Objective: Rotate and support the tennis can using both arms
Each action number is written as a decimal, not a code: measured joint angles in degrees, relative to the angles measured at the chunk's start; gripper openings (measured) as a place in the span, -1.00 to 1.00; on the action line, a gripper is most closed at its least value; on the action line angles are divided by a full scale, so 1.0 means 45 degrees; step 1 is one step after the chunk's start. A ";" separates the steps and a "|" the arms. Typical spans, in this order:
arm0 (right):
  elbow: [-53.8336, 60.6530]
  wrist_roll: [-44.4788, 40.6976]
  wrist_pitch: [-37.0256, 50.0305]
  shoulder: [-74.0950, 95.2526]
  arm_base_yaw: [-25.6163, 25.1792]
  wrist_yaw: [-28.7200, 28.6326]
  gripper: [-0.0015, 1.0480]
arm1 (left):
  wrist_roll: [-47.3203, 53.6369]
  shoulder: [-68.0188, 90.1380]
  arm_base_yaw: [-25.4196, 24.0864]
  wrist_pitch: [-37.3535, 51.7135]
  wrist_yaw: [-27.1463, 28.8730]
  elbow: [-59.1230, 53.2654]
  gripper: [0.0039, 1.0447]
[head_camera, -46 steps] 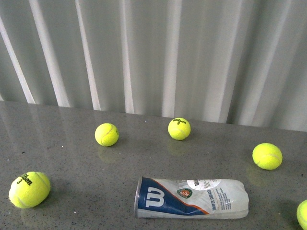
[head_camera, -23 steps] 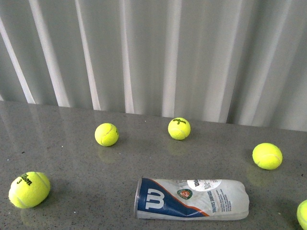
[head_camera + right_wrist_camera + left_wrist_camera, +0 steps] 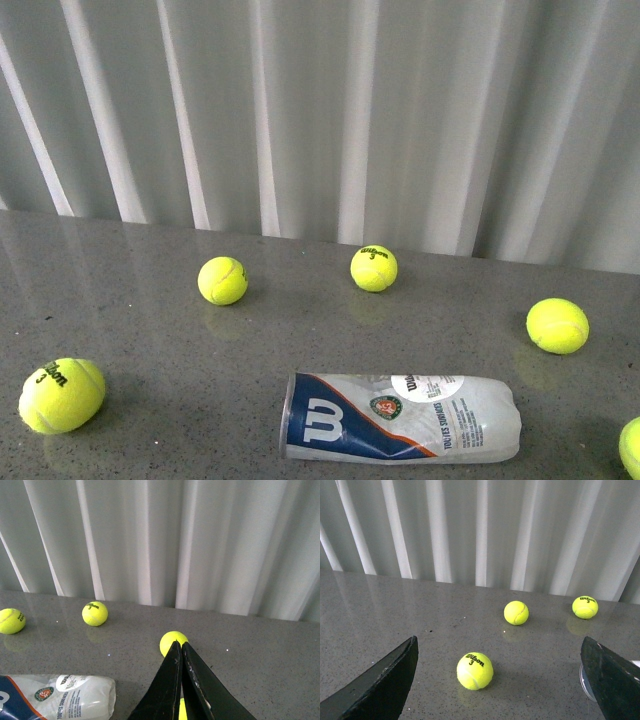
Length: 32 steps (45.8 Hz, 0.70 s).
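The tennis can [image 3: 400,418] lies on its side on the grey table, near the front edge, with its open metal rim [image 3: 289,416] pointing left and the blue Wilson label facing up. Neither arm shows in the front view. In the left wrist view my left gripper [image 3: 498,642] is open wide, a yellow ball [image 3: 475,670] lies between its fingers, and the can's rim [image 3: 585,683] peeks out beside one finger. My right gripper [image 3: 179,645] is shut on nothing, and the can's closed end [image 3: 62,696] lies off to its side.
Several yellow tennis balls are scattered on the table: [image 3: 222,281], [image 3: 374,268], [image 3: 557,325], [image 3: 62,395], and one at the right edge [image 3: 631,447]. A ball [image 3: 171,641] sits just behind the right fingertips. A pleated white curtain [image 3: 320,110] backs the table.
The can has rolled slightly towards the near edge, its label turning a little. The balls have not moved.
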<state>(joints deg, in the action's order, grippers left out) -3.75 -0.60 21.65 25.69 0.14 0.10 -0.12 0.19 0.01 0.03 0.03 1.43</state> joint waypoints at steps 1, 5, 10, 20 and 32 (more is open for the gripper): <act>0.0039 0.0000 -0.0068 -0.0107 0.0000 0.0000 -0.93 | 0.0000 0.0000 0.0000 0.0000 0.0000 0.0000 0.88; 0.0170 0.0000 -0.0335 -0.0510 0.0000 0.0000 -0.93 | 0.0000 0.0000 0.0000 0.0000 0.0000 0.0000 0.88; 0.0350 0.0000 -0.0777 -0.1122 0.0000 0.0000 -0.93 | 0.0000 0.0000 0.0000 0.0000 0.0000 0.0000 0.88; 0.0782 0.0000 -0.0957 -0.1880 0.0000 0.0000 -0.93 | 0.0000 0.0000 0.0000 0.0000 0.0000 0.0000 0.88; 0.0782 0.0000 -0.1972 -0.2909 0.0000 0.0000 -0.93 | 0.0000 0.0000 0.0000 0.0000 0.0000 0.0000 0.88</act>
<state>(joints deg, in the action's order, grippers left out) -0.23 -0.60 12.78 12.60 0.14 0.10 -0.12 0.19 0.01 0.03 0.03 1.43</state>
